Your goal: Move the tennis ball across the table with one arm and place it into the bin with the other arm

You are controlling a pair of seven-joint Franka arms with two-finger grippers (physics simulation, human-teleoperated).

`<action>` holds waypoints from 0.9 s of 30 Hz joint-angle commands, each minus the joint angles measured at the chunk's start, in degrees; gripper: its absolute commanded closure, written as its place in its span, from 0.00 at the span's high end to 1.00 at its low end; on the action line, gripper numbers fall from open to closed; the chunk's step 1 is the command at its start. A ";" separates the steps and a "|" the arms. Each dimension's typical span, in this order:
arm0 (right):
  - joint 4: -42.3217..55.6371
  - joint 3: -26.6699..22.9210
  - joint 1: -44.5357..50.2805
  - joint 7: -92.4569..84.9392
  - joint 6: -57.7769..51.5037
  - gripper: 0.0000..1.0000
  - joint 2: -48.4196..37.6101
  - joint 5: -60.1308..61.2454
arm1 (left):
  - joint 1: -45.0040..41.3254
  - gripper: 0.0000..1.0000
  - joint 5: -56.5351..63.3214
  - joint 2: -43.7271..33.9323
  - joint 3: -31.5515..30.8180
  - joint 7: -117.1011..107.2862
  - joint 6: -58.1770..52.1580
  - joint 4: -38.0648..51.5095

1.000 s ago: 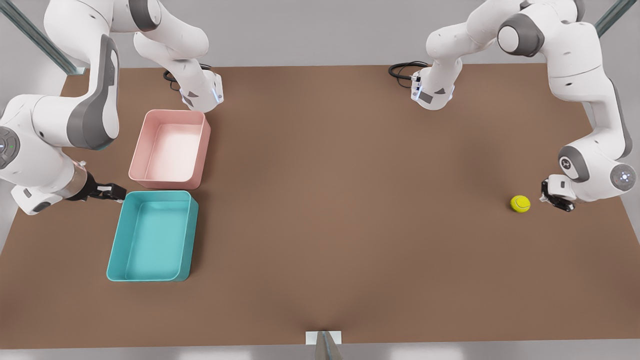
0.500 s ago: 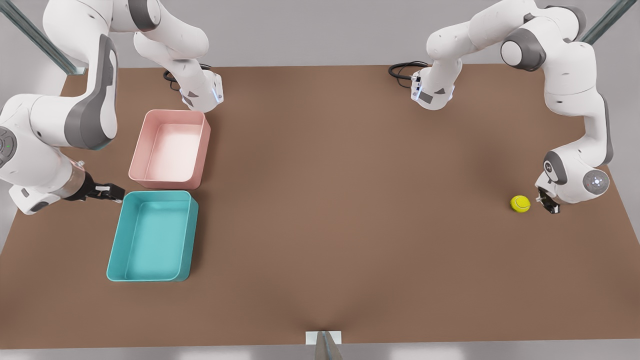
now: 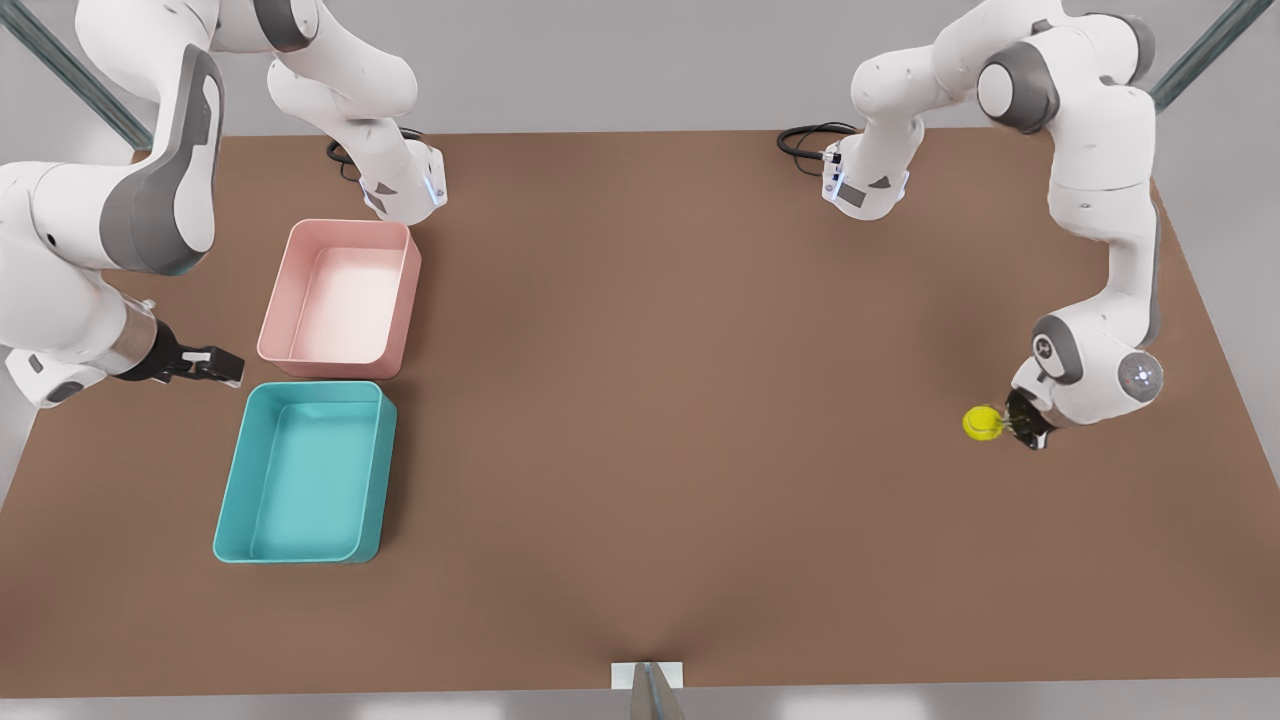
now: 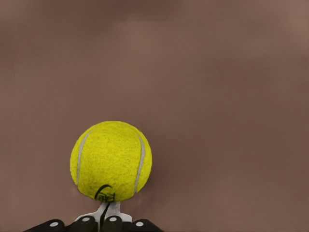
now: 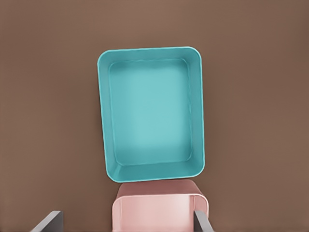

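Left hand (image 3: 1012, 421) closed, against tennis ball (image 3: 982, 423)

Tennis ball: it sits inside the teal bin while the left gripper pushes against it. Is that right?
Not quite. The tennis ball lies on the bare table, far from the teal bin, as the front view shows. The left gripper is right against it, as stated.

Even soft overhead light, faint diffuse shadows on the table (image 3: 640, 400), no glare, slight blur
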 commanded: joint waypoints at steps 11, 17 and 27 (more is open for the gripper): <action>-0.01 0.15 0.16 -0.05 -0.40 1.00 0.52 0.07 | -8.66 1.00 7.43 -10.01 1.26 -108.57 -48.65 26.12; 0.69 0.50 1.30 0.12 0.21 1.00 4.82 -0.63 | -9.63 1.00 5.58 -12.48 1.34 -99.11 -47.86 28.76; 6.49 0.85 2.80 0.83 6.72 1.00 20.12 5.34 | -9.80 1.00 4.61 -12.39 1.35 -99.46 -47.60 28.76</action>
